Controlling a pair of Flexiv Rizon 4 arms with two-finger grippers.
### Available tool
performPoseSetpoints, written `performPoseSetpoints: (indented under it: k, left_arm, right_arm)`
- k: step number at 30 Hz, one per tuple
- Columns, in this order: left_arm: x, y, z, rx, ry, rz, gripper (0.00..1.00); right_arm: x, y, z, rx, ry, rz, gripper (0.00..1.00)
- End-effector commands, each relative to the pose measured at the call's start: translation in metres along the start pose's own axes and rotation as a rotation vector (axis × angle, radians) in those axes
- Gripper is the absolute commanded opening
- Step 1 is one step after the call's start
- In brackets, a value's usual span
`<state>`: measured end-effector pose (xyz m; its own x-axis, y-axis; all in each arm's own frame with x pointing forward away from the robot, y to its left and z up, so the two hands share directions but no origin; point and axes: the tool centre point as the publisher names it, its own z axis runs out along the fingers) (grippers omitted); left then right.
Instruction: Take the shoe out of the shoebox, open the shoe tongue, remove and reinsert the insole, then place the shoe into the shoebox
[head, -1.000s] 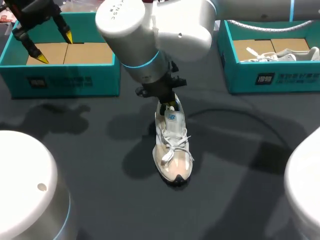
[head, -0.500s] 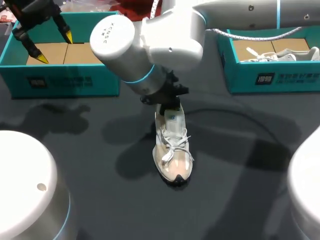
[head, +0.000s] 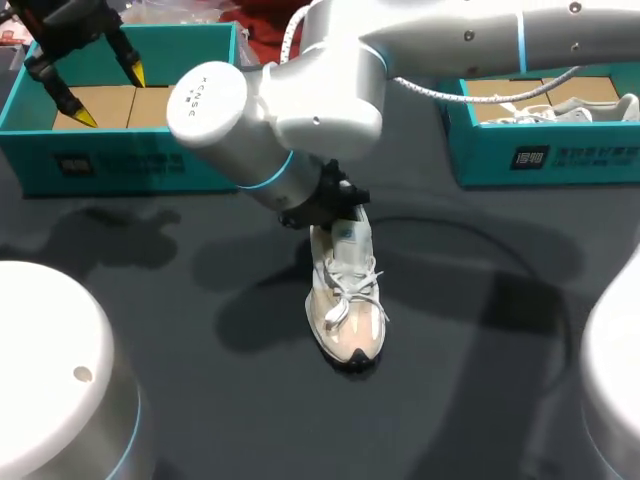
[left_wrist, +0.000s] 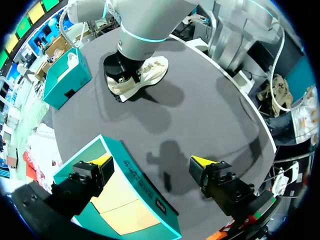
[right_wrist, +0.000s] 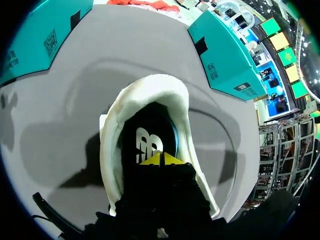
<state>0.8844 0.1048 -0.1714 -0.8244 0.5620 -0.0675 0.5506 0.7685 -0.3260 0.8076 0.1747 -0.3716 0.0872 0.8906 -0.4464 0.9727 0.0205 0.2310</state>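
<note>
- Your R gripper (right_wrist: 161, 159) is down in the heel opening of the shoe (head: 346, 300). Tips are pressed together over the insole (right_wrist: 146, 141); can't tell if they pinch anything.
- Shoe stands upright mid-surface (head: 180, 300), toe to the near edge, outside both boxes.
- Your L gripper (head: 110, 96) hangs wide open w/ nothing in it, above the left shoebox (head: 130, 160).
- Right shoebox (head: 540, 155) holds another shoe (head: 590, 105).
</note>
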Motion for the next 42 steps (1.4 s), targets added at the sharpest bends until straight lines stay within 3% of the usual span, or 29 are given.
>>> performPoseSetpoints:
  k: [1,5,9,16,24,29,36,42]
  left_arm:
    - [0.001,0.000,0.000,-0.003,0.000,0.001,1.00]
    - [0.001,0.000,0.000,-0.003,0.000,0.001,1.00]
    - [0.001,0.000,0.000,-0.003,0.000,0.001,1.00]
    - [0.001,0.000,0.000,-0.003,0.000,0.001,1.00]
    - [0.001,0.000,0.000,-0.003,0.000,0.001,1.00]
    - [0.001,0.000,0.000,-0.003,0.000,0.001,1.00]
    - [0.001,0.000,0.000,-0.003,0.000,0.001,1.00]
    - [0.001,0.000,0.000,-0.003,0.000,0.001,1.00]
  right_arm:
    - [0.007,-0.007,-0.007,-0.034,-0.009,0.097,0.00]
    - [0.000,-0.008,-0.029,-0.101,-0.065,0.104,0.00]
    - [-0.004,-0.008,-0.032,-0.117,-0.154,0.105,0.00]
    - [-0.006,-0.010,-0.007,-0.079,-0.214,0.066,0.00]
    - [-0.001,-0.012,0.018,-0.021,-0.178,0.048,0.00]
    - [0.007,-0.013,0.002,-0.062,-0.108,0.026,0.00]
    - [-0.008,-0.004,-0.038,-0.170,-0.134,0.051,0.00]
    - [-0.014,0.006,-0.042,-0.206,-0.172,0.051,0.00]
